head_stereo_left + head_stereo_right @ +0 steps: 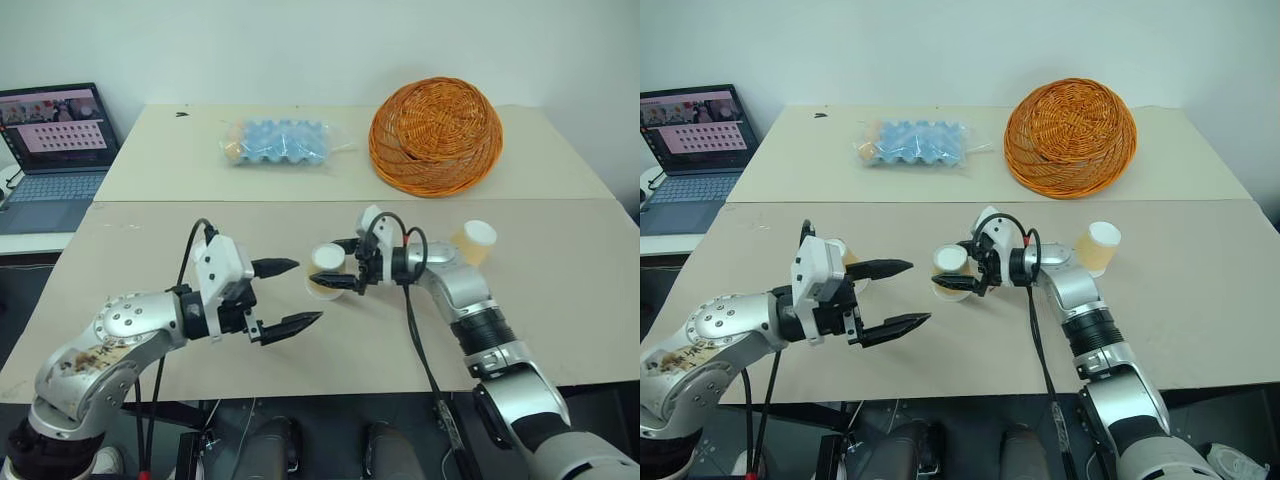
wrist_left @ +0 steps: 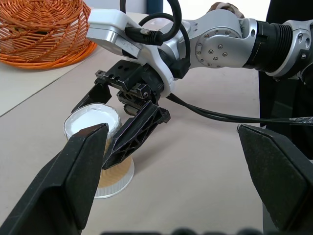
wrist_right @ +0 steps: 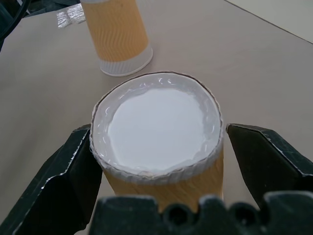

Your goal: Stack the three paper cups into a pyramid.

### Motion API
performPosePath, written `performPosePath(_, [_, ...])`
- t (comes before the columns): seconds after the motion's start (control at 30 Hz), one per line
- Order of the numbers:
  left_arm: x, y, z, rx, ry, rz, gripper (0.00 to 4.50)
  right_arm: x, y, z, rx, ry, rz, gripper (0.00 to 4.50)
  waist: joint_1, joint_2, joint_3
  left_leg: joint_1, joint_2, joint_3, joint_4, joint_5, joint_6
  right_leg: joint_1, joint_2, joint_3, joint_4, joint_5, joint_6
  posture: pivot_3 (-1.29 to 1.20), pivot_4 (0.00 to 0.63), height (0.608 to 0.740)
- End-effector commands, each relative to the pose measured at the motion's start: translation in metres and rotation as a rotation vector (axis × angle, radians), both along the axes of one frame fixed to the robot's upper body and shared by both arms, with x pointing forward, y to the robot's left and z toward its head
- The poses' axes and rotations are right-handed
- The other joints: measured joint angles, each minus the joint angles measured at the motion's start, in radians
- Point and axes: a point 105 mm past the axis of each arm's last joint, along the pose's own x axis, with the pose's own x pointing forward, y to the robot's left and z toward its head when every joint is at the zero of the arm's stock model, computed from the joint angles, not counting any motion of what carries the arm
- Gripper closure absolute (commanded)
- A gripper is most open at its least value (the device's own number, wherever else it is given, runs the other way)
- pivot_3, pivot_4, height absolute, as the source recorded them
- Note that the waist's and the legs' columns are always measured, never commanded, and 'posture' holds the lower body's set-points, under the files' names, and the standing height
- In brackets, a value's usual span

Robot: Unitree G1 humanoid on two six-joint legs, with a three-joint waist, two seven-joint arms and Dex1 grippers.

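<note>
The right gripper (image 1: 340,266) stands spread around the upturned tan-orange paper cup (image 1: 326,271); withdrawing crookedly could tip it. The left gripper (image 1: 288,296) is wide, empty.

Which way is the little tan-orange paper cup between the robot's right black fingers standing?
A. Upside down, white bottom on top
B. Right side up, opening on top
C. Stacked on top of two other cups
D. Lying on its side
A. In the right wrist view the tan-orange paper cup shows its closed white base facing up, and in the left wrist view its wide rim sits on the beige table, between the right gripper fingers.
</note>
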Motion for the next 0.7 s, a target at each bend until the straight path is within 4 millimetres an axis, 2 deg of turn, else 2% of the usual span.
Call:
performPosePath(0.03, [-0.001, -0.003, 0.005, -0.011, -0.015, -0.016, 0.00, 0.001, -0.013, 0.021, 0.025, -0.072, -0.009, 0.03, 0.000, 0.000, 0.000, 0.000, 0.000, 0.000, 0.000, 0.000, 0.000, 0.000, 0.000, 0.000, 0.000, 0.000, 0.000, 0.00, 0.150, 0.726])
performPosePath(0.17, [0.000, -0.003, 0.005, -0.011, -0.012, -0.017, 0.00, -0.004, -0.030, 0.020, 0.003, -0.077, -0.026, 0.03, 0.001, 0.000, 0.000, 0.000, 0.000, 0.000, 0.000, 0.000, 0.000, 0.000, 0.000, 0.000, 0.000, 0.000, 0.000, 0.00, 0.150, 0.726])
performPosePath(0.53, [0.001, -0.004, 0.007, -0.016, -0.008, -0.027, 0.00, -0.016, -0.051, 0.020, -0.005, -0.077, -0.088, 0.03, 0.000, 0.000, 0.000, 0.000, 0.000, 0.000, 0.000, 0.000, 0.000, 0.001, 0.000, 0.000, 0.000, 0.000, 0.000, 0.00, 0.150, 0.726])
performPosePath(0.6, [0.001, -0.005, 0.007, -0.015, -0.009, -0.026, 0.00, -0.016, -0.066, 0.021, -0.009, -0.081, -0.141, 0.03, 0.000, 0.000, 0.000, 0.000, 0.000, 0.000, 0.000, 0.000, 0.001, 0.001, 0.000, 0.000, 0.000, 0.000, 0.000, 0.00, 0.150, 0.726])
performPosePath(0.7, [0.001, -0.005, 0.008, -0.016, -0.012, -0.025, 0.00, -0.018, -0.103, 0.019, -0.048, -0.083, -0.256, 0.03, 0.015, 0.000, 0.000, 0.000, 0.000, 0.000, 0.000, 0.000, 0.001, 0.001, 0.000, 0.000, -0.001, 0.000, 0.000, 0.00, 0.150, 0.726])
